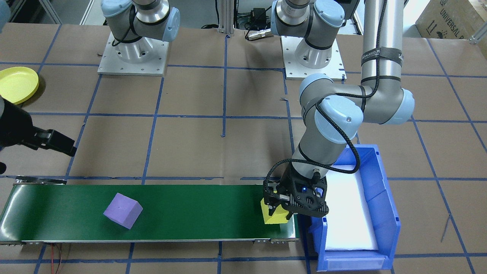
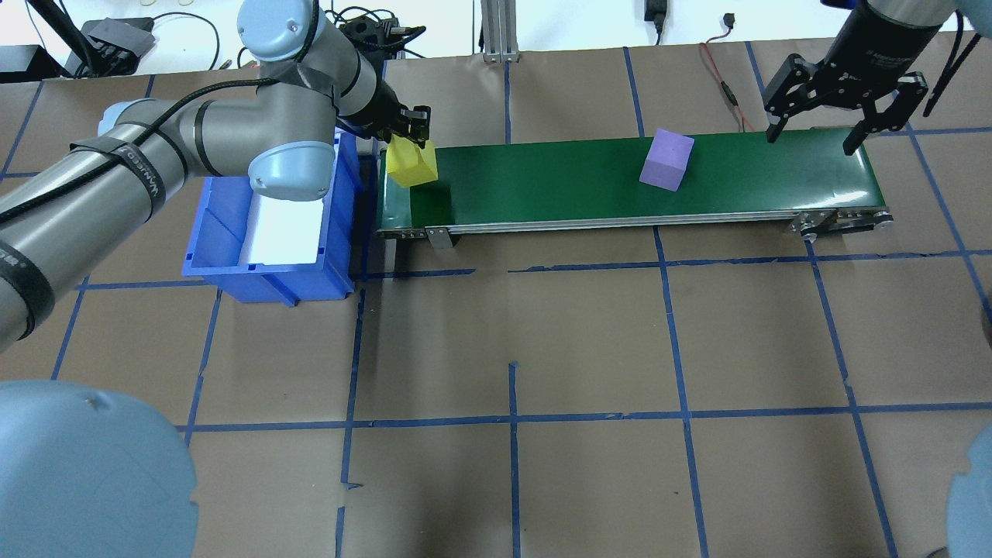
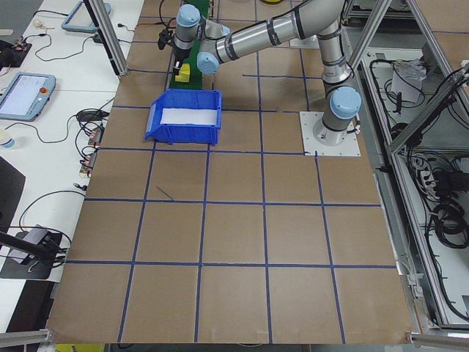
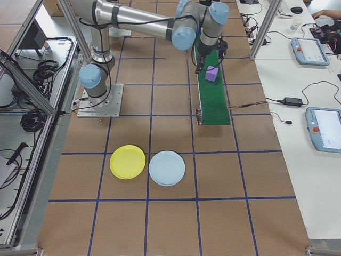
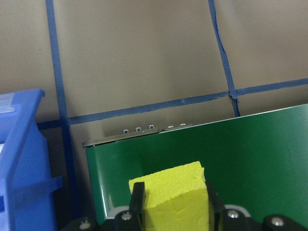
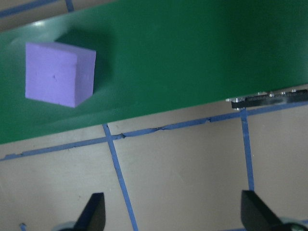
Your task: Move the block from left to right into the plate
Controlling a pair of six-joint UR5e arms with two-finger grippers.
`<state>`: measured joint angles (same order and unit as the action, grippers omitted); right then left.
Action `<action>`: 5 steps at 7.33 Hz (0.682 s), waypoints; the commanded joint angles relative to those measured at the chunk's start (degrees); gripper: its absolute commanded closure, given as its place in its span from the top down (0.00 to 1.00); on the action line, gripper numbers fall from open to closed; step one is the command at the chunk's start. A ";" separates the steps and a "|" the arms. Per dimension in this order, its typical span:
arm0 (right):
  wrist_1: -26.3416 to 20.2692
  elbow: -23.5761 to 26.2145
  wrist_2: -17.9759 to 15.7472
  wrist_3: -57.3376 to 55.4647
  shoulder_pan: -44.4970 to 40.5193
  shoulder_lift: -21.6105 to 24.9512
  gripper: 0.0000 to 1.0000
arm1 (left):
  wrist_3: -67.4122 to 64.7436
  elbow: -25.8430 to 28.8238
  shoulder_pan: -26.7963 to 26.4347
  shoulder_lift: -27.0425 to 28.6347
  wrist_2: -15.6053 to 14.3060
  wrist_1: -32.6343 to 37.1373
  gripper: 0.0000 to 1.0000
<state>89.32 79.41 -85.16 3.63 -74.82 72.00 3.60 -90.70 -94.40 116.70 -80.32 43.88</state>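
A cardboard box point(image 1: 452, 19) beyond my desk reads "UNIVERSAL R", cut off at the edge. The print on my arm straps reads "UNIVERSAL ROBOTS".

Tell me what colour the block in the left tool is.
Yellow block, clearest in the overhead exterior view.

The left tool point(image 1: 279, 207) grips a yellow block point(image 1: 273, 216) at the end of the green conveyor belt point(image 1: 190, 213), just beside the blue bin point(image 1: 384, 198). A purple block point(image 1: 123, 210) lies on the belt, well apart from it. The right tool point(image 1: 57, 142) hangs over the tabletop point(image 1: 190, 144); its fingers are wide open. The yellow plate point(image 1: 17, 84) lies near the view's left edge.
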 commanded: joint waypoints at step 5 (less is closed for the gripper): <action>9.03 1.00 10.62 -0.99 5.65 -8.45 1.00 | 0.09 0.09 0.00 2.04 -0.01 -0.72 0.28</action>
<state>97.82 79.39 -76.74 3.07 -70.15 63.79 3.66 -90.63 -94.40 118.57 -80.33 43.16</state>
